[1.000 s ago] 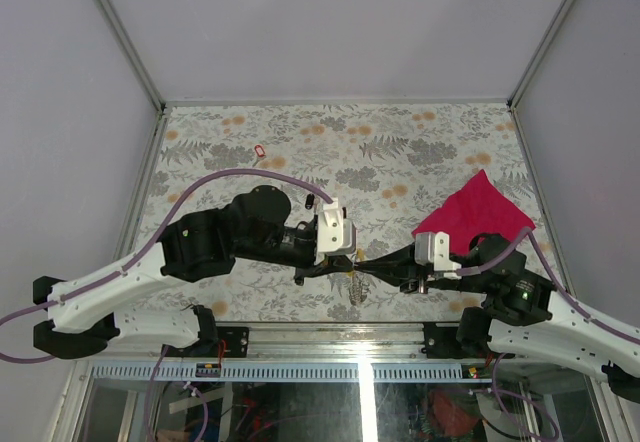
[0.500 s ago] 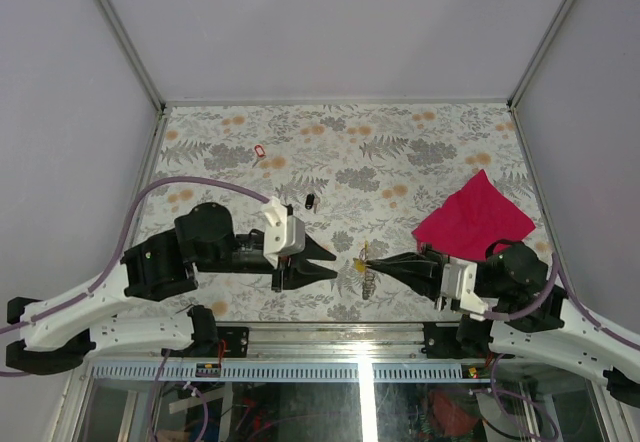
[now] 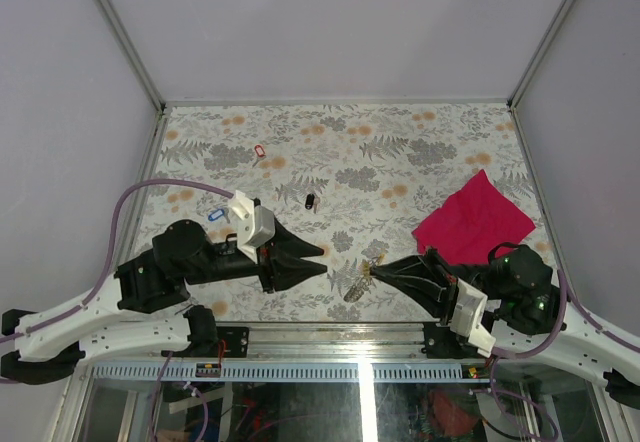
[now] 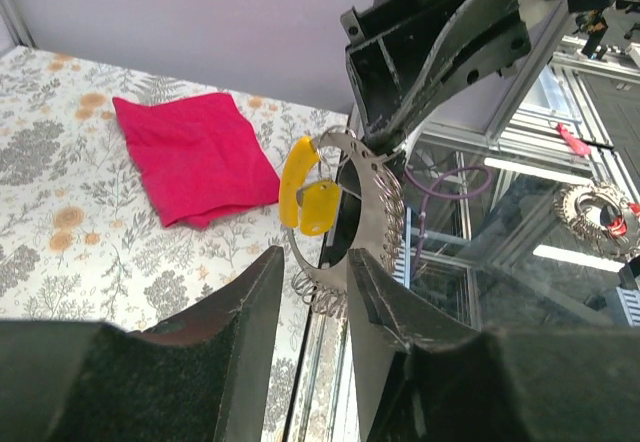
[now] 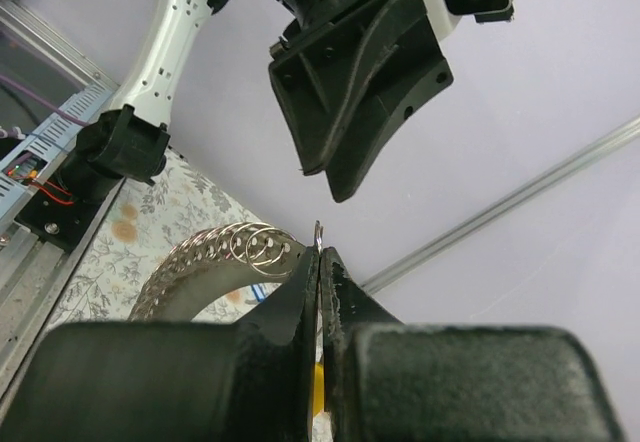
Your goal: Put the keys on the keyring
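Note:
My right gripper [image 3: 375,270] [image 5: 320,254] is shut on the thin edge of the keyring [image 3: 357,284] [image 5: 225,254], held high above the table's near part. The keyring [image 4: 383,187] is a grey metal loop lined with small wire rings, and a yellow piece [image 4: 305,197] hangs on it. My left gripper [image 3: 322,260] [image 4: 315,257] stands open a short way left of the ring, holding nothing. Loose keys lie on the table: a red one [image 3: 260,150], a black one [image 3: 310,201] and a blue one [image 3: 215,215].
A magenta cloth [image 3: 472,217] [image 4: 190,152] lies at the right of the flowered table [image 3: 400,152]. The metal frame rail [image 3: 330,330] runs along the near edge under both grippers. Grey walls close in the table on three sides.
My left gripper has opened, let go near the ring and drawn back to the left, uncovering the blue key. My right arm has turned and kept its hold on the keyring.

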